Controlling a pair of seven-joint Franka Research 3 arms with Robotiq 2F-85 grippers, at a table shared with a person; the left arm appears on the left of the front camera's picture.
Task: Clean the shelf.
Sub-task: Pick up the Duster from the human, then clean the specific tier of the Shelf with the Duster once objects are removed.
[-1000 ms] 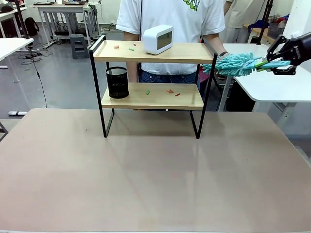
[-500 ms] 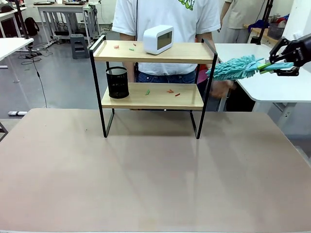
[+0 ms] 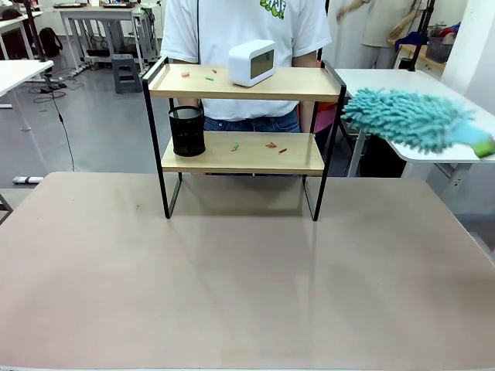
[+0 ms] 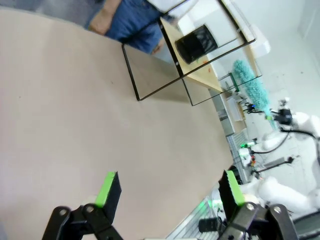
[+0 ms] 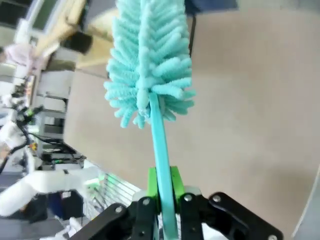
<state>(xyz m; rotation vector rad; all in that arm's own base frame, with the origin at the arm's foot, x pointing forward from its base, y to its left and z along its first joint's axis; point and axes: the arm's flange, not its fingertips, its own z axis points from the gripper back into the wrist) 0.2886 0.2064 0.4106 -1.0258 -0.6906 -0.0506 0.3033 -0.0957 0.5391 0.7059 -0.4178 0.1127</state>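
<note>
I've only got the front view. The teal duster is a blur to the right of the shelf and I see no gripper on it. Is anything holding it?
Observer: Yes. In the right wrist view the right gripper is shut on the thin teal handle of the duster, with the fluffy head pointing away from the wrist.
Operator: And the left gripper, what is it doing?
Observer: In the left wrist view the left gripper is open with nothing between its fingers. It is over the bare tan table, with the shelf farther off.
</note>
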